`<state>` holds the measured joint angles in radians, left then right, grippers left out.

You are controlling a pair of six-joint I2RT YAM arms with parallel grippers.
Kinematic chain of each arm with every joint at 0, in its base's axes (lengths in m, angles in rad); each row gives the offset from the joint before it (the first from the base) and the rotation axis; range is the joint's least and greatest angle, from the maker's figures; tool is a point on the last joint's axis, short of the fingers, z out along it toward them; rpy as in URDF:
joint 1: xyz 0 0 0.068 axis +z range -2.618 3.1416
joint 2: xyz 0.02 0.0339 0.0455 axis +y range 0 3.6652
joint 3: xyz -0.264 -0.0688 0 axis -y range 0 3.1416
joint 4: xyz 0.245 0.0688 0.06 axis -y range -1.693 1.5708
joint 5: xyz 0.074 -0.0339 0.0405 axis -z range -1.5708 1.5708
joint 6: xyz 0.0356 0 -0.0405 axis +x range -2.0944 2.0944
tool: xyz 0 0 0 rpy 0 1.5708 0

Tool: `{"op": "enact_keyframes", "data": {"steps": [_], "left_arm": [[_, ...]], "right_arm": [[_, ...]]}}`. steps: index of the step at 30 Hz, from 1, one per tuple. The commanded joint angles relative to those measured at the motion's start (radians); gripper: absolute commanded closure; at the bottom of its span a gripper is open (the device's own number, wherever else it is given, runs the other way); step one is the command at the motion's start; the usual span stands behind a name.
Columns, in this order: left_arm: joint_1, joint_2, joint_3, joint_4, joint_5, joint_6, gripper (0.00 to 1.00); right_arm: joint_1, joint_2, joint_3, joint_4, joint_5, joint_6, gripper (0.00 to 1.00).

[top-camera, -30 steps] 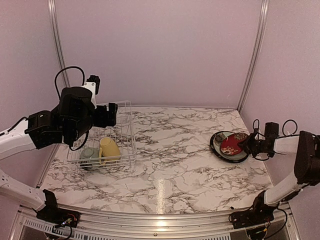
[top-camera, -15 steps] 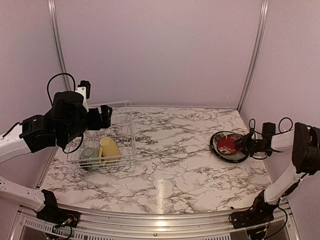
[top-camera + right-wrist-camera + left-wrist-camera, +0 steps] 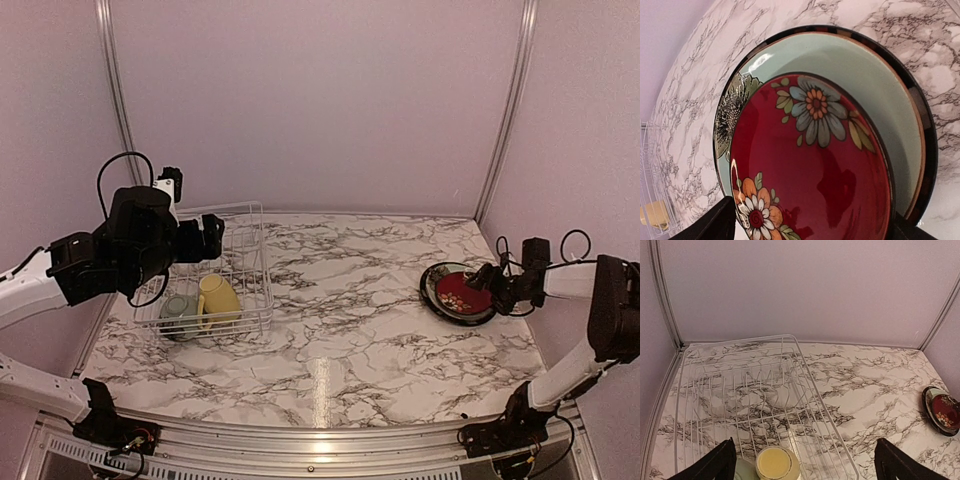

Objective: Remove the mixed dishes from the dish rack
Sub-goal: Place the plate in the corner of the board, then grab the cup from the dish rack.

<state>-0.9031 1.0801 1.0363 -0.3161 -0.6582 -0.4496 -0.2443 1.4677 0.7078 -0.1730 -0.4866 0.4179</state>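
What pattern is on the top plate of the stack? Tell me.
The top plate is red with orange and grey-blue flowers; right wrist view shows it best.

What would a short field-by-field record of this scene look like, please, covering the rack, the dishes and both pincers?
Rack: white wire dish rack on the left side of the table
In rack: yellow mug and green bowl, at its near end
Out of rack: red plate lying on a pale plate, table's right side
Left arm: left pincer open, above the rack, holding nothing
Right arm: right pincer open, over the red plate
Left to unload: mug and bowl
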Motion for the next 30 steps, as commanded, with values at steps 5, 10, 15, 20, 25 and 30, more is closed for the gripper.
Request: {"op": "enact_keyframes", "data": {"steps": [5,10,15,20,25,30], "left_arm": [[0.029,-0.031,-0.062,0.079,0.031,-0.020,0.01],[0.075,-0.009,-0.045,0.054,0.081,-0.011,0.01],[0.107,0.002,-0.046,0.025,0.113,-0.017,0.01],[0.122,0.006,-0.053,-0.040,0.145,-0.053,0.01],[0.148,0.069,-0.027,-0.114,0.209,-0.093,0.01],[0.161,0.155,0.037,-0.202,0.233,-0.130,0.01]], "right_arm": [[0.021,-0.068,0.027,-0.114,0.244,-0.074,0.07],[0.043,-0.111,0.024,-0.154,0.311,-0.079,0.02],[0.046,-0.168,0.039,-0.184,0.361,-0.078,0.01],[0.075,-0.206,0.078,-0.221,0.394,-0.101,0.02],[0.149,-0.227,0.125,-0.238,0.474,-0.130,0.01],[0.198,-0.253,0.155,-0.245,0.547,-0.149,0.02]]}}
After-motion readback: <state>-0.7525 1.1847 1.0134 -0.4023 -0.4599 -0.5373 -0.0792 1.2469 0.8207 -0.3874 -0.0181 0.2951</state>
